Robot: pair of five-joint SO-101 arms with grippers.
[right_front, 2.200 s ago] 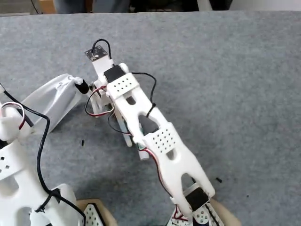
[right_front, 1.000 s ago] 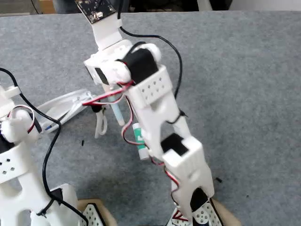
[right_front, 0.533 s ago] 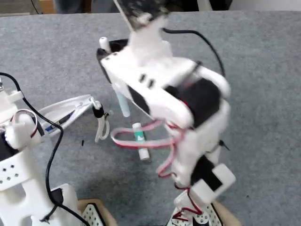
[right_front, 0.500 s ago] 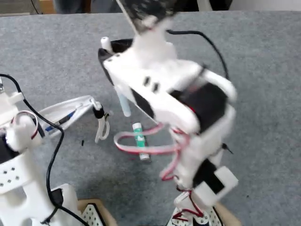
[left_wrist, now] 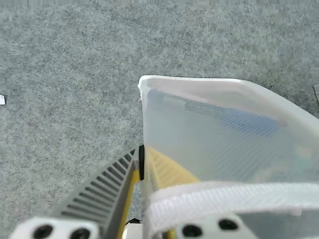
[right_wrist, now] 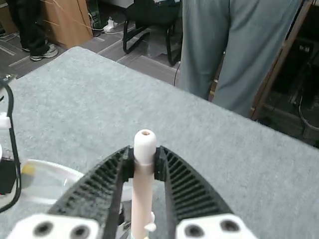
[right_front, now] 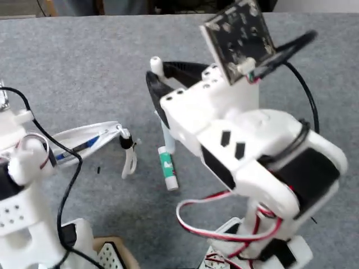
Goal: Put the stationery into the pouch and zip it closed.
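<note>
Pouch (right_front: 88, 136) over a grey felt table (right_front: 314, 73); chair (right_wrist: 149, 15) beyond.

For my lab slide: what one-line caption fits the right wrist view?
Right gripper shut on a white pen over the grey table, clear pouch nearby.

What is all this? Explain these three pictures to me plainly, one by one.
Two small white robot arms sit side by side at a grey table. One picture looks down from above; the other two come from cameras on each arm's wrist. The left claw pinches a clear pouch by its edge; something blue shows inside. The right claw grips a white-capped pen. A green-and-white tube lies loose on the table.
</note>
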